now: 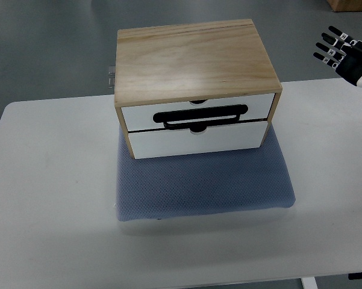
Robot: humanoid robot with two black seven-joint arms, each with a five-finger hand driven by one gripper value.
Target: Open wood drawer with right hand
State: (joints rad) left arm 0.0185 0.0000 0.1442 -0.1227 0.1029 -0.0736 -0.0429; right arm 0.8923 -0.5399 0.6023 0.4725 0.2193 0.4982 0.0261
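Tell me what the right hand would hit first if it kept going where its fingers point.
Likely nothing: the right hand points up-left, passing behind the wooden drawer box over bare floor, though depth is unclear.

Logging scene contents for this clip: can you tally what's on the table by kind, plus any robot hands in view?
Wooden drawer box: 1
White drawer fronts (upper, lower): 2
Black handle: 1
Blue-grey mat under the box: 1
Robot hand, right hand, fingers spread, off the table's far right corner: 1
Total: 6
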